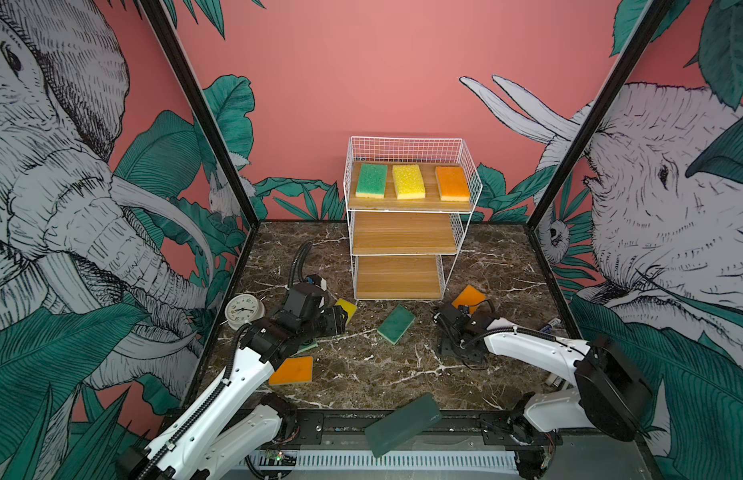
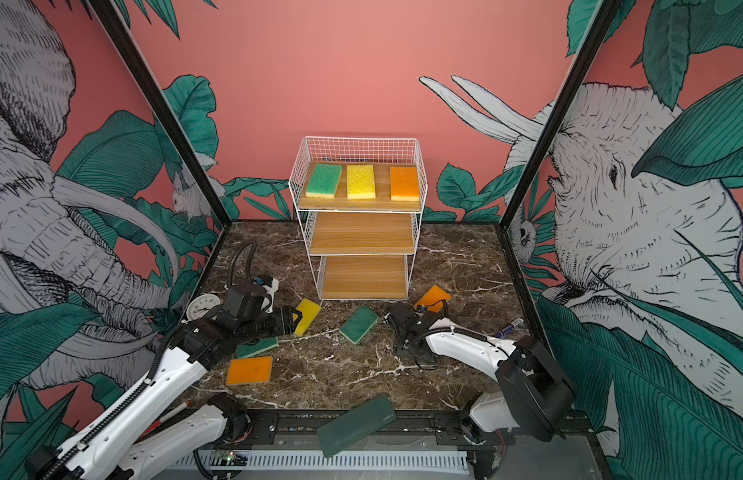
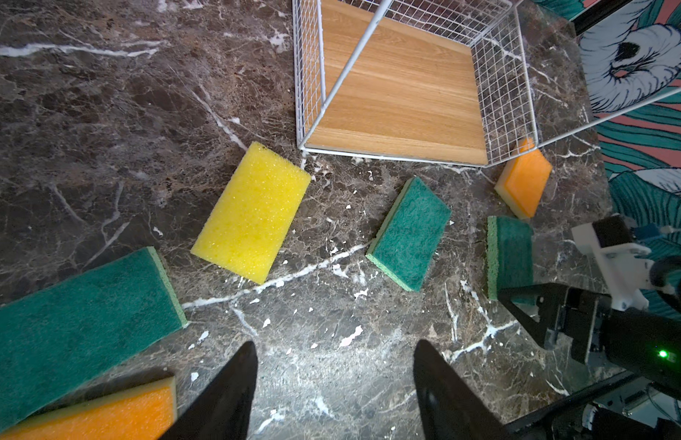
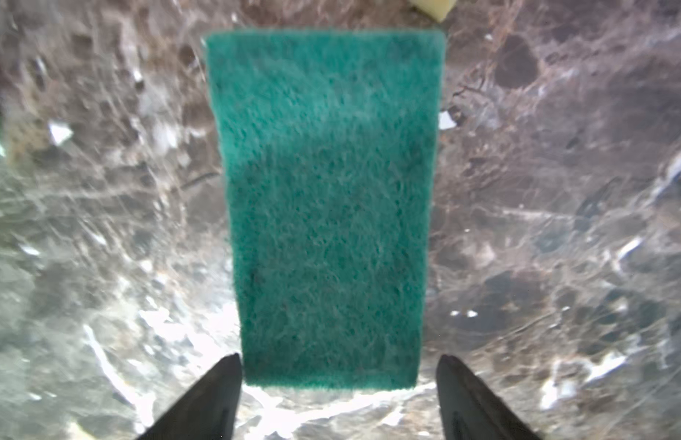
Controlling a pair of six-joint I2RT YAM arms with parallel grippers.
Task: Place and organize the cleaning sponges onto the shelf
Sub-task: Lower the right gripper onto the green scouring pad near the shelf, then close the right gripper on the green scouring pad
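Our right gripper (image 4: 339,358) stands open, one finger on each side of the near end of a dark green scouring-faced rectangular foam sponge (image 4: 325,198). That sponge lies flat on the brown marble tabletop (image 4: 560,228). Our left gripper (image 3: 335,343) hangs open and empty over bare marble. The white wire-grid shelf (image 1: 403,232) holds a green foam sponge (image 1: 371,180), a yellow foam sponge (image 1: 408,181) and an orange foam sponge (image 1: 452,183) in a row on its top wooden board.
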